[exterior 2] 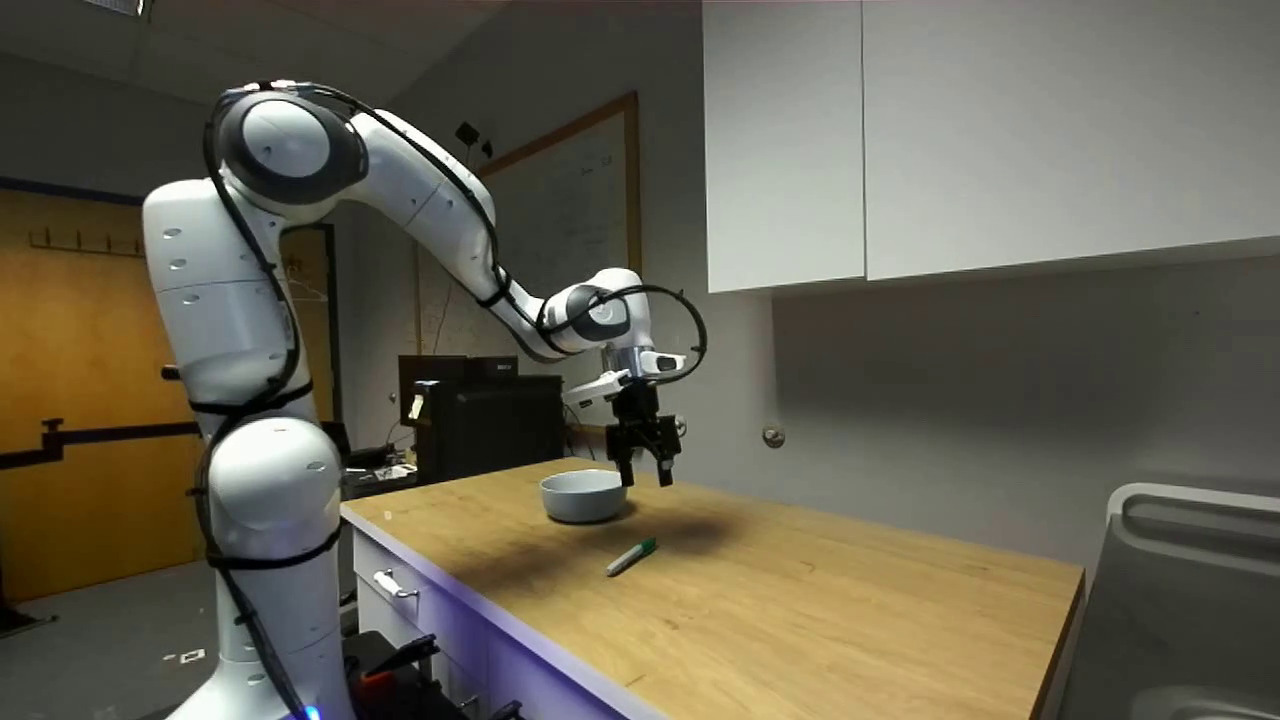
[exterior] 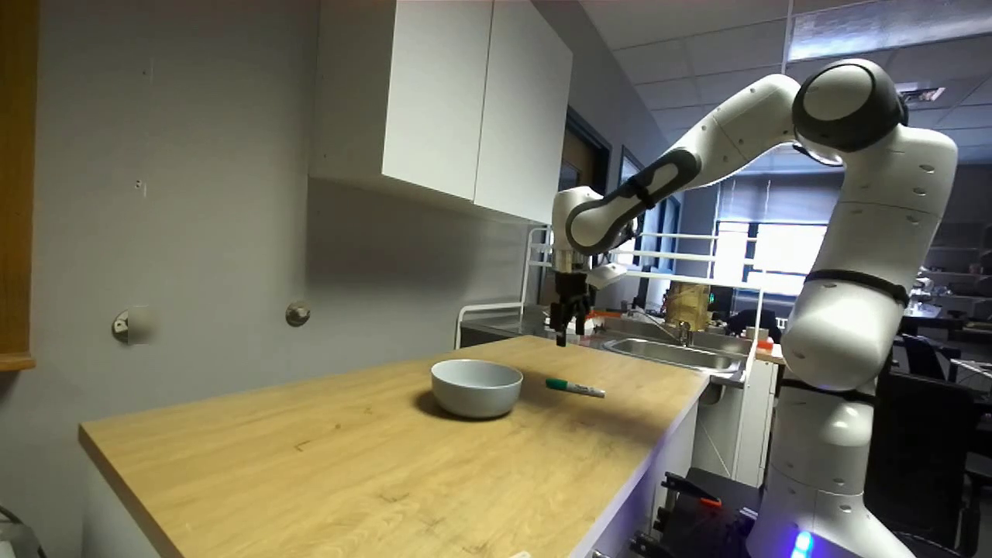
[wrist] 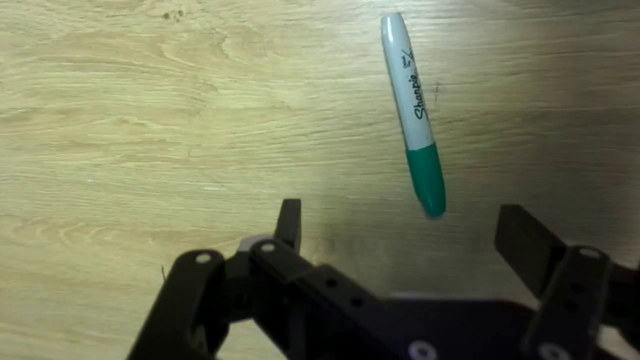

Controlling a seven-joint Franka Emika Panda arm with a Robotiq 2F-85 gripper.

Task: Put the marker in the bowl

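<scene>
Above the back edge of the bench hang cabinets, probably the main clearance worry; sink past the end edge. Hand spread wide, empty, likely to straddle its target; bowl upright, well inside the edges, ready to catch. Marker flat, apart from bowl, nearer the sink-end edge, green end toward back edge.

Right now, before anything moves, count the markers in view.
1. The marker lies on the wooden counter beside the bowl, apart from it. Another could be hidden inside the bowl, whose bottom cannot be seen clearly.
</scene>
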